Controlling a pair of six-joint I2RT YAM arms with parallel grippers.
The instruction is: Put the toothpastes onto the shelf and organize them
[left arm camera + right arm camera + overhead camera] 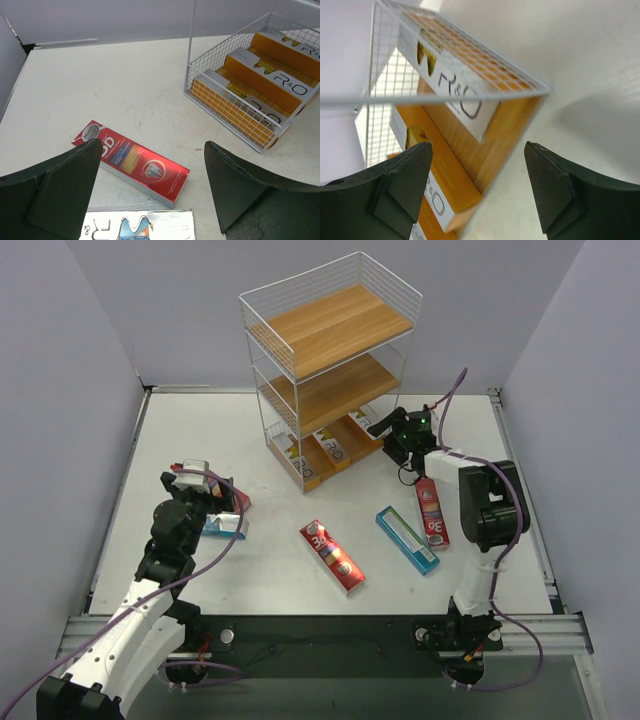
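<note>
Three orange toothpastes (322,448) are lying on the bottom tier of the shelf (335,325), their "R&O" lettering reading clearly only on my wrist cameras, where I'm seeing the right gripper (477,146) and left gripper (152,145) both spread apart and empty, the left over a red toothpaste (132,162).

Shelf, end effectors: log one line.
shelf bottom tier: three orange cartons | right end effector: open, at shelf | left end effector: open, empty
</note>
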